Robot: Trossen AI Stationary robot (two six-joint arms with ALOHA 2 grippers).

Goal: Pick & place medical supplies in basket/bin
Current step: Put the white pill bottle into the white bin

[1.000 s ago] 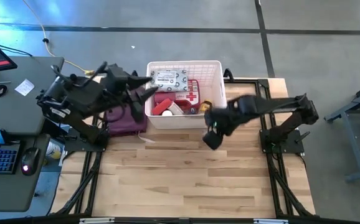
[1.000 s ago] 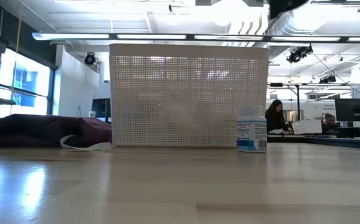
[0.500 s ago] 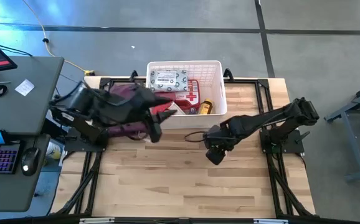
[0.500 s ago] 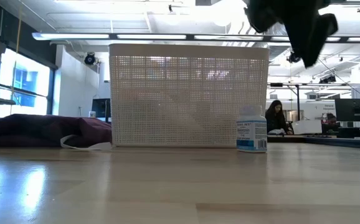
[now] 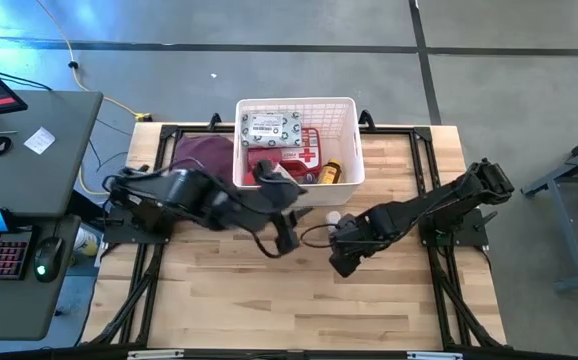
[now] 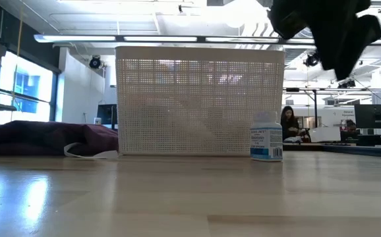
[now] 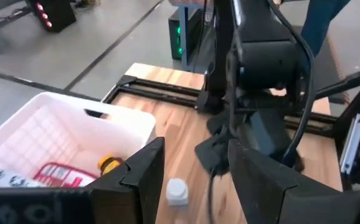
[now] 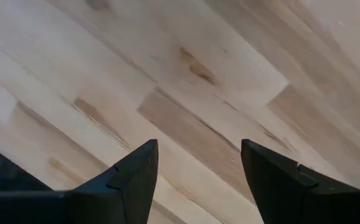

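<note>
— Wood planks make up the surface [image 5: 299,300]; where's the last supply?

— One small bottle [image 5: 333,217] stands just outside the basket [image 5: 350,115], centre of the high view, lower right of its front wall in the low view.

— And the arms?

— Left gripper [image 7: 192,171] hovers near it, fingers [image 7: 144,168] apart. Right gripper [image 8: 195,165] hangs over bare wood just below, fingers also apart.

— How will it handle?

— Probably light, rigid, smooth plastic, easily tipped. I'd pinch the body below the white cap.
</note>
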